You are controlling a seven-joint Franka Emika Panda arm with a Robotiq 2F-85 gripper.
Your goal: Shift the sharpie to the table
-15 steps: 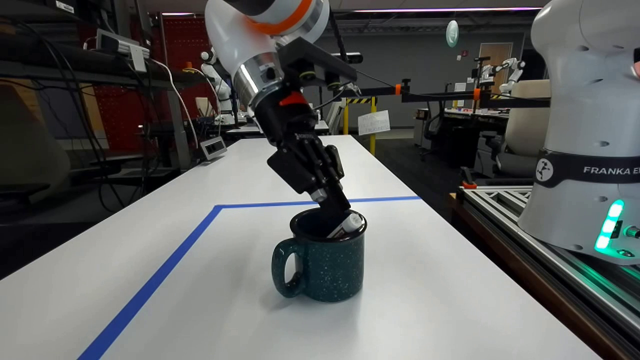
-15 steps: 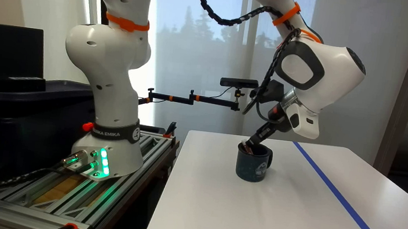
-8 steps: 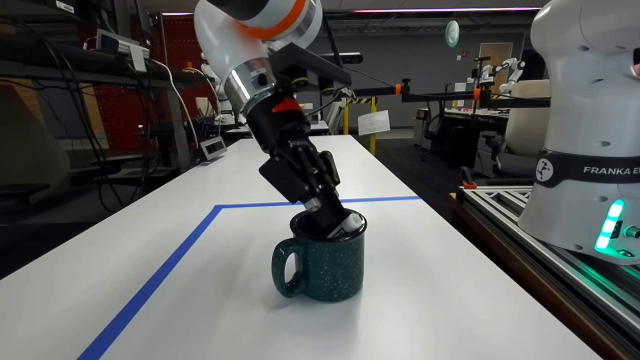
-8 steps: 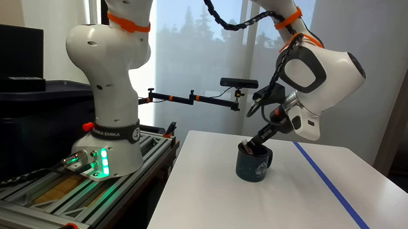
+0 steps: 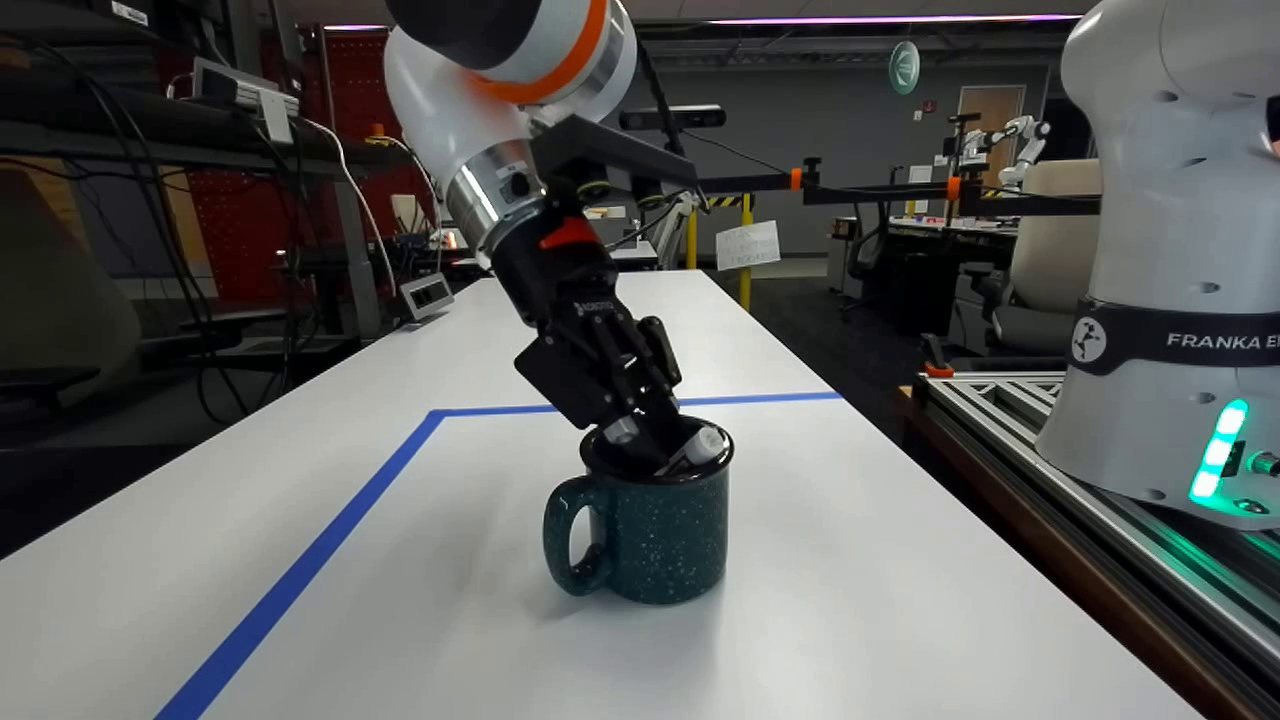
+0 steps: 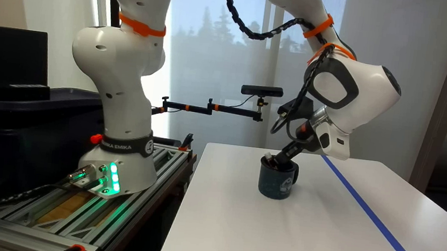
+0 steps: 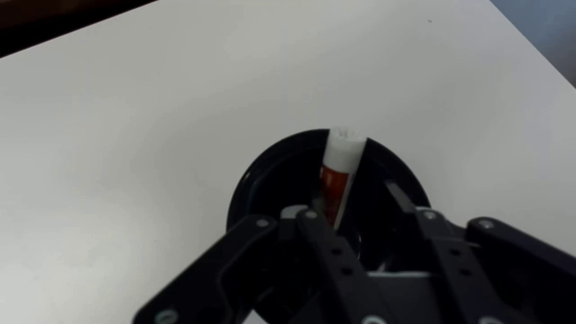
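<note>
The sharpie, a marker with a white end and a reddish-orange label (image 7: 334, 186), leans inside the dark teal mug (image 5: 665, 540). Its white end rests at the rim and shows in both exterior views (image 5: 705, 447) (image 6: 268, 157); its lower part is hidden in the mug. The mug stands upright on the white table (image 5: 450, 600). My gripper (image 7: 357, 198) reaches down at a slant into the mug, and its tips are hidden by the wall in both exterior views. In the wrist view the fingers stand apart, with the sharpie close beside the left one; whether they touch I cannot tell.
The mug's handle (image 5: 570, 540) points away from the robot base (image 5: 1180, 400). Blue tape (image 6: 380, 227) marks lines on the table. A camera on a black bar (image 6: 262, 90) stands behind the mug. The table's edge beside the base rail shows in both exterior views.
My gripper has moved down and deeper into the mug, the wrist sinking and leaning slightly more. The mug and the sharpie have not visibly moved.
</note>
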